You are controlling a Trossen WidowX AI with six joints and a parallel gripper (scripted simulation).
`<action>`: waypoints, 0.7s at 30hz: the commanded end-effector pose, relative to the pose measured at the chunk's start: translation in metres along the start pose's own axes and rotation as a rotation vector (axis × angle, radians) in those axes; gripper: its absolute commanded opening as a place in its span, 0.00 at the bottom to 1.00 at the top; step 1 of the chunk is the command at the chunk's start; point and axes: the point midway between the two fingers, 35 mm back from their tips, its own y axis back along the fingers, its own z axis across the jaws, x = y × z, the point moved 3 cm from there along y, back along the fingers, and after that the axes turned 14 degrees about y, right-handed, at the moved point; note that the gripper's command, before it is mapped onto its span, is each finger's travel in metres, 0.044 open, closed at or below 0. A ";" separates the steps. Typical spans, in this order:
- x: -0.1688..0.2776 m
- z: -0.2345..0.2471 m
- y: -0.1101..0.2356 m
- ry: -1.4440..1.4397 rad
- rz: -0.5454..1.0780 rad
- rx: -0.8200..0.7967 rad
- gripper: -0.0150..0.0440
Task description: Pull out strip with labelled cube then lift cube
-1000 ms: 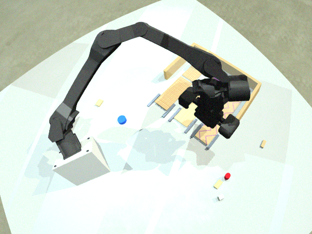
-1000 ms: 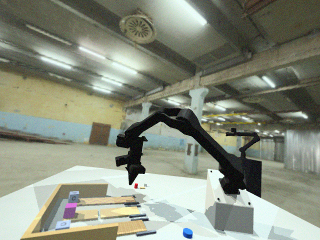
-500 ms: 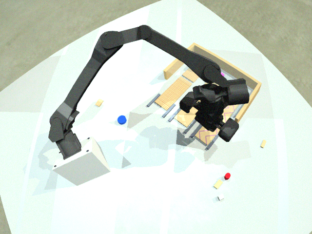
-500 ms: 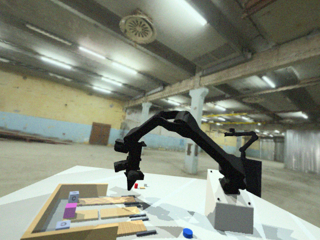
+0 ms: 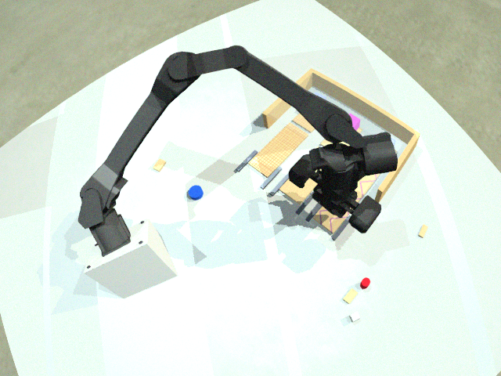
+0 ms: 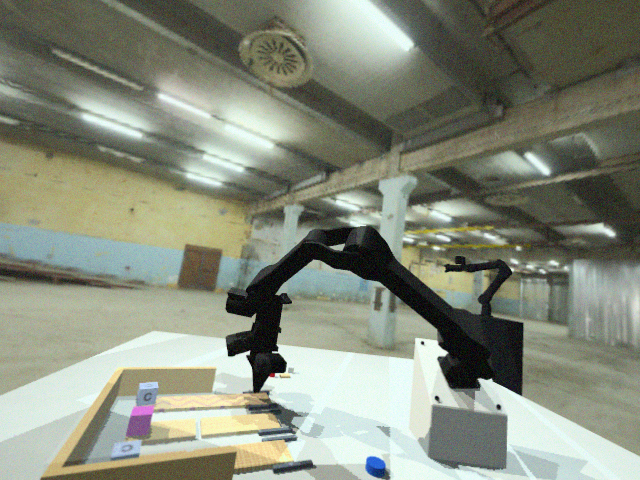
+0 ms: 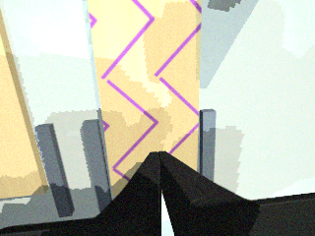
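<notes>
My gripper [image 6: 256, 387] [image 7: 157, 158] is shut with nothing between the fingers. Its tips point down onto the near end of the tan strip with the purple zigzag [image 6: 206, 400] [image 7: 143, 74] [image 5: 372, 182]. A grey cube labelled C [image 6: 147, 393] stands on that strip's far end inside the wooden frame [image 6: 170, 379] [image 5: 355, 95]. The middle strip [image 6: 222, 424] is split by a gap and carries a magenta cube [image 6: 140, 421] [image 5: 355, 120]. The grid-patterned strip [image 5: 281, 147] [image 6: 263, 454] carries another grey labelled cube [image 6: 125, 449]. In the overhead view the arm hides both grey cubes.
Short grey bars [image 7: 207, 143] [image 5: 245, 160] flank the strips' near ends. A blue disc [image 5: 195, 192] [image 6: 375, 465], a red cylinder [image 5: 365, 283], small tan blocks [image 5: 159, 164] [image 5: 423, 231] [image 5: 350, 295] and a small white cube [image 5: 355, 317] lie scattered about. The arm's pedestal [image 5: 133, 267] [image 6: 465, 434] stands apart.
</notes>
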 end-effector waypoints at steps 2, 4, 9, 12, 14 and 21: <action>0.003 0.002 -0.011 -0.010 0.001 -0.011 0.25; 0.003 0.002 -0.012 -0.010 0.001 -0.011 0.25; 0.003 0.002 -0.012 -0.010 0.001 -0.011 0.25; 0.003 0.002 -0.012 -0.010 0.001 -0.011 0.25; 0.003 0.002 -0.012 -0.010 0.001 -0.011 0.25; 0.003 0.002 -0.013 -0.010 0.001 -0.011 0.25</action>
